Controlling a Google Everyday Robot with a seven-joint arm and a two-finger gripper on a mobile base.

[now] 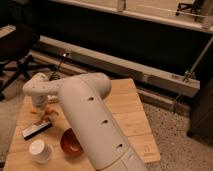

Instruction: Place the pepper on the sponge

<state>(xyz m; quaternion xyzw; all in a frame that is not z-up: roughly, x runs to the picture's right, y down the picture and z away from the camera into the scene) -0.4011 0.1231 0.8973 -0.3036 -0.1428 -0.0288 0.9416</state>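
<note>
Camera view: big white robot arm bends over light wooden desk. Gripper is low at desk's left side, right at small orange-red pepper; open or closed, can't tell. Closer to cam: long black-and-white block, white round cup, red bowl.

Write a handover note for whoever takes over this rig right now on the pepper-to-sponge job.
Pincer: at the arm's end, low over the left side of the wooden table. Whether it holds anything cannot be told.
Pepper: orange shape right at the pincer, just beyond the black-and-white block.
Sponge: partly in sight, the white block just beyond the pincer, beside the arm.
Done: nothing confirmed.
Left: set the pepper on the sponge.
</note>
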